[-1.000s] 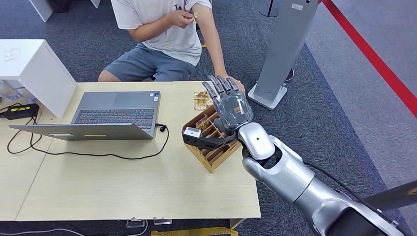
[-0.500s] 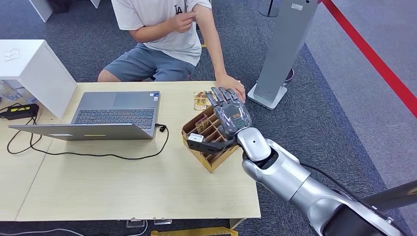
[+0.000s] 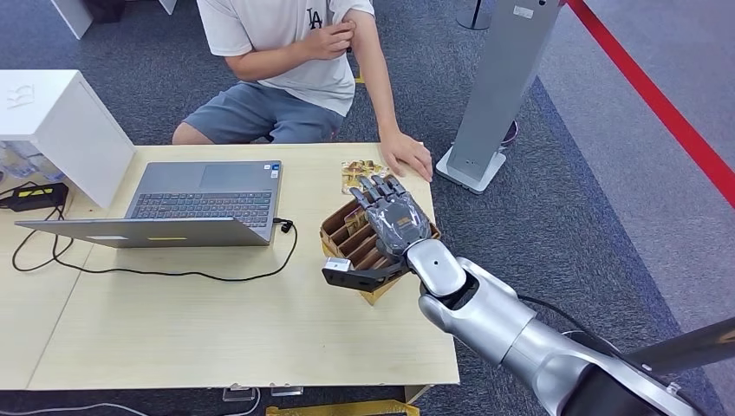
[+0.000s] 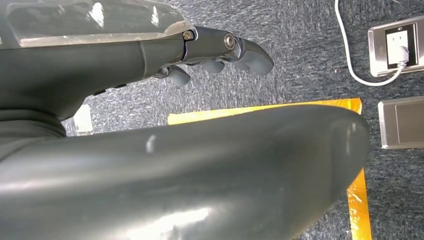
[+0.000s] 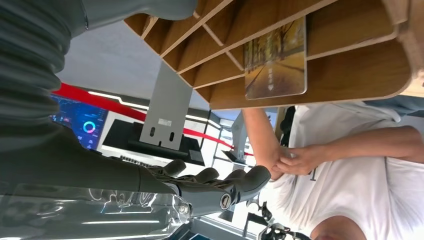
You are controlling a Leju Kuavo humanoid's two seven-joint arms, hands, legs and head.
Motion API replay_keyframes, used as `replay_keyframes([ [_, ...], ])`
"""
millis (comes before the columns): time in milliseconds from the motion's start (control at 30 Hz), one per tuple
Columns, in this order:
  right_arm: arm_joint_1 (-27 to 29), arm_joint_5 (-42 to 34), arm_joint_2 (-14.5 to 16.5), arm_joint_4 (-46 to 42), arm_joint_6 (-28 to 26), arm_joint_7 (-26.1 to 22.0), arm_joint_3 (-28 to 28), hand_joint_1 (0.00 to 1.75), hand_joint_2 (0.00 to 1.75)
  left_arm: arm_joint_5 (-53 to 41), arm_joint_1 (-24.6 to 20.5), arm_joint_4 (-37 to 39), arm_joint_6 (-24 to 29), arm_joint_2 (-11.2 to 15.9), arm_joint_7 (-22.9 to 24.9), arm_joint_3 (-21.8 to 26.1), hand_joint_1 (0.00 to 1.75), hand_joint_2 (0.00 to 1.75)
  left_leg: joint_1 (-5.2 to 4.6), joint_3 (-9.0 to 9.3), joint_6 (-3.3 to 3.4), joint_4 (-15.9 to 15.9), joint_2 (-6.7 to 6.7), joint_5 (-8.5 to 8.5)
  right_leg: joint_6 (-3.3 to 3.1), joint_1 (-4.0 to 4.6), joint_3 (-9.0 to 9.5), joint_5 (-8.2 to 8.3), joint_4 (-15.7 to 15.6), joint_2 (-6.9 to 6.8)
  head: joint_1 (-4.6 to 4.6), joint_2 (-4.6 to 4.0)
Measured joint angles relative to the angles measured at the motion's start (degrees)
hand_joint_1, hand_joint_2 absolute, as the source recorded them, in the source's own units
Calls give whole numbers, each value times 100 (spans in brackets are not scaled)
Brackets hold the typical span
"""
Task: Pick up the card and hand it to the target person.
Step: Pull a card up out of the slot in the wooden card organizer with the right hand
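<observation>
The right hand [image 3: 392,227] has dropped lower and drawn back over the wooden slotted holder [image 3: 340,227] since a second ago, fingers apart and holding nothing. A card [image 5: 275,59] with an autumn-tree picture stands in one slot of that holder. Another card [image 3: 357,175] lies flat on the table [image 3: 173,329] just beyond it, near the person's hand [image 3: 407,156]. The left hand [image 4: 220,50] hangs over carpet, its state unclear. An open laptop [image 3: 195,201] sits further left.
</observation>
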Motion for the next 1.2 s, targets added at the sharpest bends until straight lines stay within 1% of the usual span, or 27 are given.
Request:
replay_keyframes([
  [33, -1, -2, 19, -7, -2, -9, 18, 45, 175, 2, 7, 0, 0, -3, 1, 2, 0, 0, 0, 1, 0, 0, 2, 0, 0, 0, 0, 0, 0, 2, 0, 0],
  [100, -5, -7, 45, -11, -2, -18, 36, 39, 175, 7, 21, 1, 1, -11, 2, 5, 0, 0, 0, 2, 0, -2, 2, 0, -1, 0, 1, 1, -1, 2, 0, 0],
  [200, -26, -14, 70, 5, 9, -19, 41, 40, 175, 13, 34, -12, -29, -13, 4, 7, 0, 0, 0, 1, 0, -1, 3, 0, -1, 0, -1, 0, 0, 3, 0, 0],
  [467, -200, -135, 268, 323, -157, -121, 118, 30, 175, -6, 6, -2, -27, -28, 4, -17, 0, 0, -2, -2, 1, 3, 6, -1, 0, -2, -5, 0, 5, 6, 0, 0],
  [767, -273, -232, 303, 293, -225, -141, 208, 24, 175, -6, 23, -10, -14, -42, 29, -27, 0, 0, -2, -4, 1, 4, 2, -1, 1, -2, -5, -1, 6, 2, 0, 0],
  [833, -275, -239, 302, 283, -222, -139, 212, 28, 175, -3, 25, -11, -16, -45, 23, -24, 0, 0, -2, -5, 1, 5, 1, -1, 1, -2, -5, -2, 5, 1, 0, 0],
  [967, -295, -283, 279, 274, -203, -134, 233, 62, 175, 13, 35, -7, -11, -51, -11, -8, 0, 0, -2, -4, 1, 4, 1, -1, 1, -2, -4, -1, 5, 1, 0, 0],
  [1033, -310, -319, 267, 265, -205, -128, 258, 71, 175, 19, 39, -5, -10, -49, -22, -4, 0, 0, -2, -5, 1, 5, 0, -1, 1, -2, -5, -1, 6, 0, 0, 0],
  [1100, -329, -353, 255, 262, -211, -118, 286, 90, 175, 27, 42, -4, -8, -45, -37, 2, 0, 0, -2, -5, 1, 5, 0, -1, 1, -2, -5, -2, 6, 0, 0, 0],
  [1133, -336, -366, 253, 263, -214, -112, 295, 97, 175, 29, 44, -4, -8, -44, -42, 4, 0, 0, -2, -5, 1, 4, 0, -1, 1, -2, -5, -1, 6, 1, 0, 0],
  [1167, -345, -387, 249, 266, -216, -106, 303, 94, 175, 34, 46, -4, -6, -43, -49, 8, 0, 0, -2, -4, 1, 4, 1, 0, 0, -2, -4, -1, 5, 1, 0, 0],
  [1200, -354, -409, 248, 275, -211, -102, 309, 82, 175, 39, 48, -3, -3, -43, -51, 11, 0, 0, -2, -5, 1, 5, 0, -1, 1, -2, -5, -1, 6, 0, 0, 0],
])
